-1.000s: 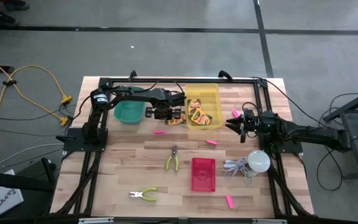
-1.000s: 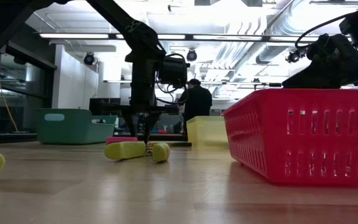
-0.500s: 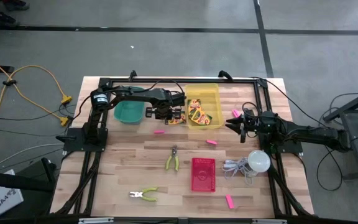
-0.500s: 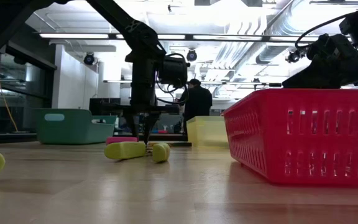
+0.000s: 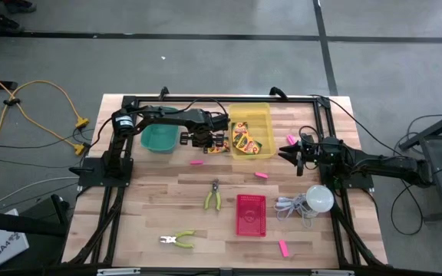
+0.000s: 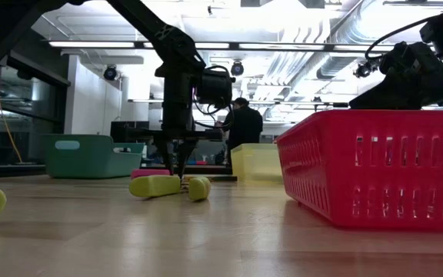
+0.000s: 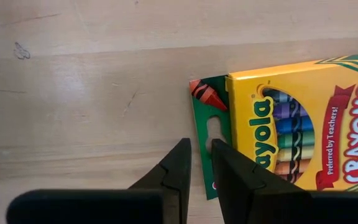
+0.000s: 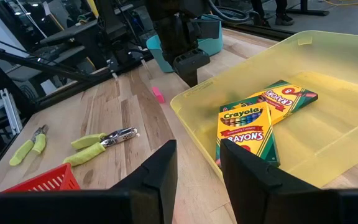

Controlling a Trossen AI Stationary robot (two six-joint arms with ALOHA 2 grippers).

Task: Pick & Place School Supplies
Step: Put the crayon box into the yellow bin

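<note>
1. High view: the left gripper [image 5: 219, 141] is hanging over a crayon box [image 5: 218, 146] lying on the table [image 5: 152, 199], just beside the yellow bin [image 5: 252, 115]. More crayon boxes are sitting in that bin, and the right gripper [image 5: 288, 153] is waiting near a pink eraser [image 5: 290, 139].
2. Low view: the left gripper is pointing straight down behind the yellow-handled pliers [image 6: 168, 185]; a red basket [image 6: 375, 169] is filling the right side.
3. Left wrist view: the fingers [image 7: 179, 168] are sitting nearly together (just a thin gap), tips at the green tab of a box reading "Crayola CRAYONS, Preferred by Teachers!"
4. Right wrist view: jaws are standing apart, gripping nothing; two boxes in the bin are showing "Crayola CRAYONS".
</note>
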